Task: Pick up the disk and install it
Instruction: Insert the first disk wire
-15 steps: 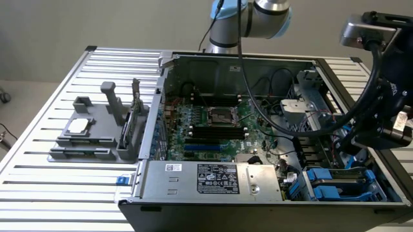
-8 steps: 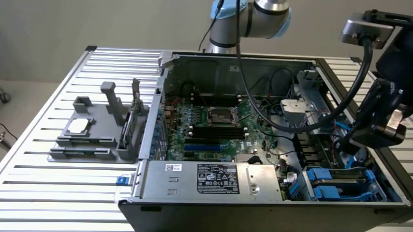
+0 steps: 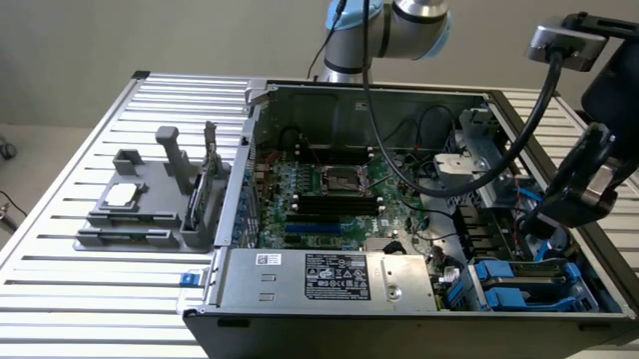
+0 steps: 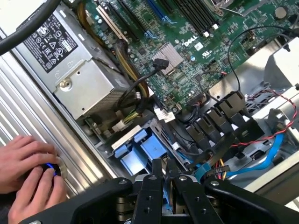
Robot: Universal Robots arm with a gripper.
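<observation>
While the tool (image 4: 163,171) hangs with fingers pressed nearly together on nothing visible, the disk (image 4: 148,148) sits in the case's (image 3: 399,335) corner bay.
Judged stiff, dense and shock-sensitive: flat metal in a blue plastic frame, best taken by the frame's rigid edges. Around it: limp cables (image 4: 135,91), a glossy green board (image 4: 187,60), a brushed-steel box (image 4: 81,74), all on a ribbed tabletop (image 3: 60,299).

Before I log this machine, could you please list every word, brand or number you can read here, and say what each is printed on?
"DELL": white print on the green motherboard, wrist view.
Power supply label: rows of certification symbols and fine print, too small to read in either view.
White sticker beside that label, exterior view: too blurred to read.
Nothing else is legible.
</observation>
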